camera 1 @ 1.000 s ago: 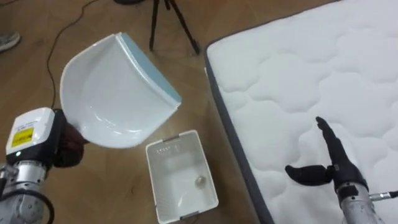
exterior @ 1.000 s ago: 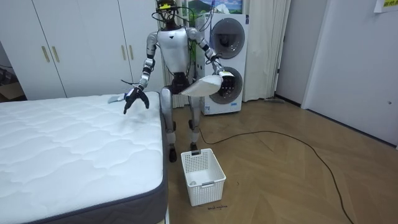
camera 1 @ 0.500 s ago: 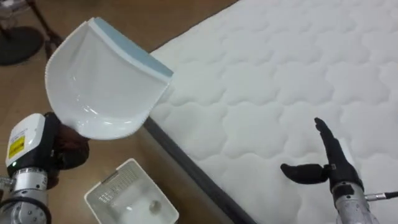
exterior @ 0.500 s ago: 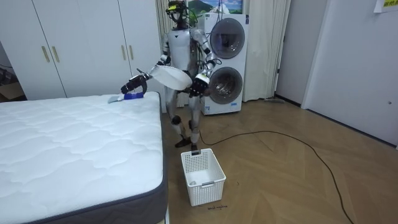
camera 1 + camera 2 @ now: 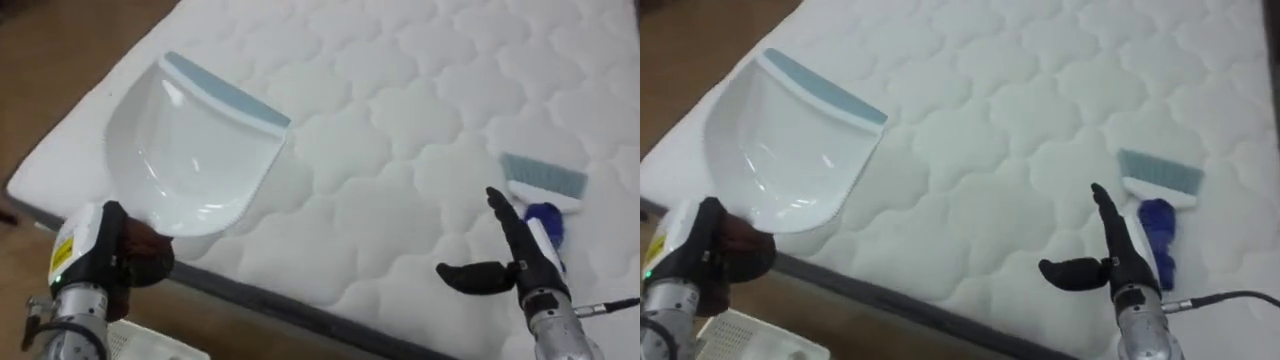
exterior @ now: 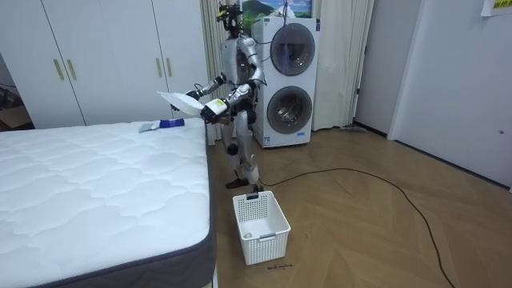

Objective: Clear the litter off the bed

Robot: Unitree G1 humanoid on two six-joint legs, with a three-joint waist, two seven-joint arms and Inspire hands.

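A white dustpan (image 5: 190, 145) with a pale blue lip hangs over the near corner of the white quilted mattress (image 5: 400, 110). My left hand (image 5: 130, 258) is shut on its handle at the lower left. A small brush (image 5: 542, 195) with pale blue bristles and a dark blue handle lies flat on the mattress at the right. My right hand (image 5: 515, 258) is open just in front of the brush, fingers straight and thumb out to the side, with nothing in it. In the room view I stand at the bed's far corner, dustpan (image 6: 180, 102) held out over it.
A white slatted basket (image 6: 260, 226) stands on the wood floor beside the bed, and its rim (image 5: 740, 340) peeks in at the bottom left. The mattress's dark grey edge (image 5: 260, 300) runs across the foreground. Two stacked washing machines (image 6: 290, 72) stand behind me.
I have turned from the floor and basket to face the bed. The dustpan has swung over the mattress corner. The brush has come into view by my right hand.
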